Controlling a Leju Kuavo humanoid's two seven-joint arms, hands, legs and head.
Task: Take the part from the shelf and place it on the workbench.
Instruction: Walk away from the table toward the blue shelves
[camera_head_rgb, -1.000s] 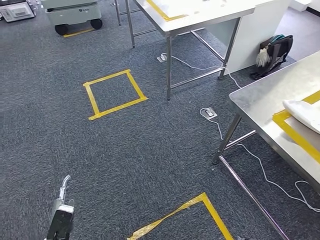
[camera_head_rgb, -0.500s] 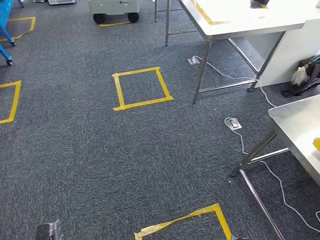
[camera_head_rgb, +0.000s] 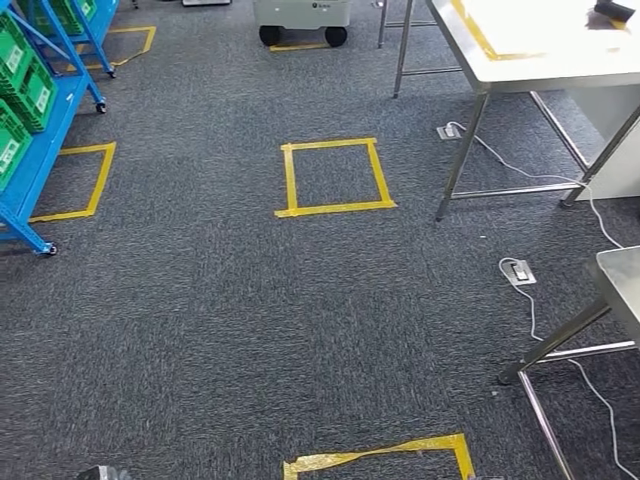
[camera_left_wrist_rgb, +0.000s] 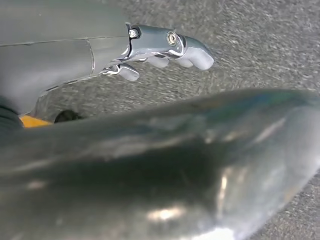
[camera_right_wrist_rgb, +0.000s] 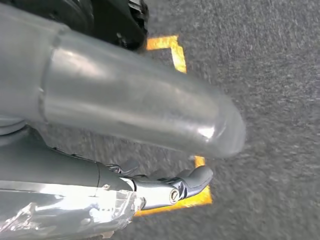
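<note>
Head view shows the blue shelf with green bins far ahead-left of both hanging hands, left hand and right hand each empty with fingers extended over carpet; the part itself cannot be made out.

Ahead of you grey carpet, yellow tape squares, steel-legged tables to your right, a floor socket with cable.

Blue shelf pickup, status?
Both hands empty, hanging over carpet. Blue metal shelf with green crates ahead-left. No obstacle between.
</note>
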